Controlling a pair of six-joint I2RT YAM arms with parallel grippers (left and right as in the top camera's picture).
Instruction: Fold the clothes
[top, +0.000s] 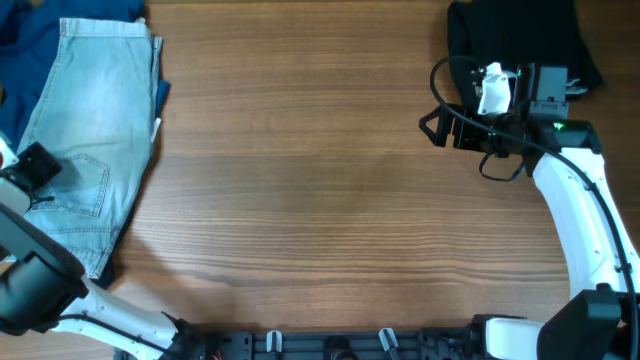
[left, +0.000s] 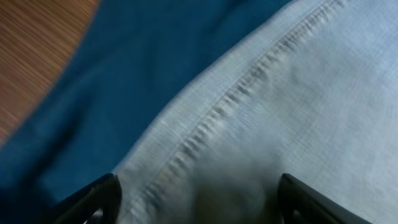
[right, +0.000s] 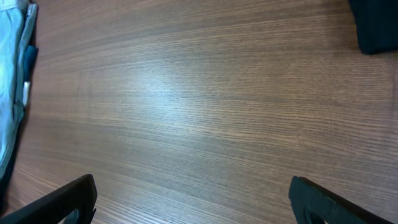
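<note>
**Fingers (left: 93, 196) spread wide over denim shorts (top: 90, 130)**

Left gripper (left: 196, 193) hovers empty, close above the pale shorts at the table's (top: 320, 200) left edge, atop dark blue cloth (left: 112, 68). Right gripper (right: 193, 202), parted wider, holds nothing. Pinching denim alone, not underlying cloth, would serve best.

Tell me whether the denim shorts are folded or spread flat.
Folded in half lengthwise: the denim shorts show one leg's width, one back pocket and stacked edges.
</note>
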